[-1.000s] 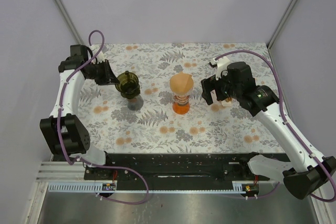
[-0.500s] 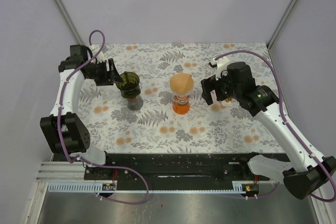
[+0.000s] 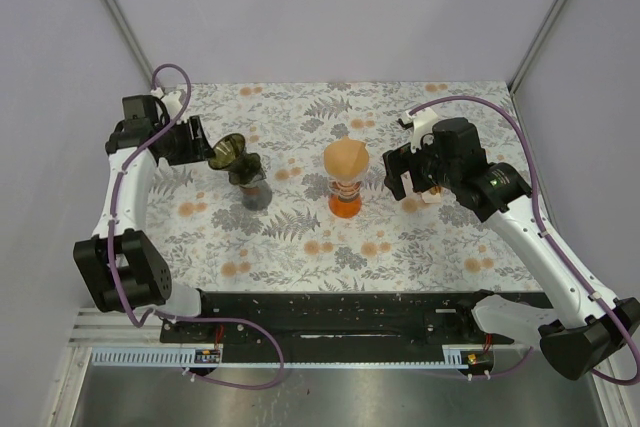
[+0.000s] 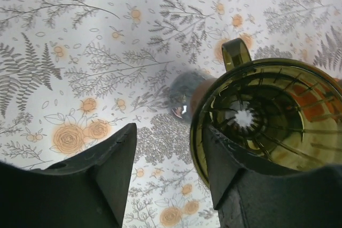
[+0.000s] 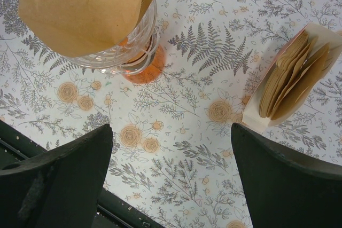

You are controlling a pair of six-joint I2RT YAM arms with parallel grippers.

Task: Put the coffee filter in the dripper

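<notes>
the left fingers [image 4: 168, 132], spread wide with one seemingly inside the rim, have tipped the empty olive dripper [image 4: 267, 116] leftward on its glass stand; it likely needs righting. the coffee filter [image 5: 85, 6] caps a glass jar [image 5: 125, 46], well apart. the right fingers [image 5: 171, 129] hover open, holding nothing, near a box of filters [image 5: 288, 73].

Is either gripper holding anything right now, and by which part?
Nothing is clamped. Left gripper is open, one finger at the dripper rim; right gripper open, empty.
</notes>
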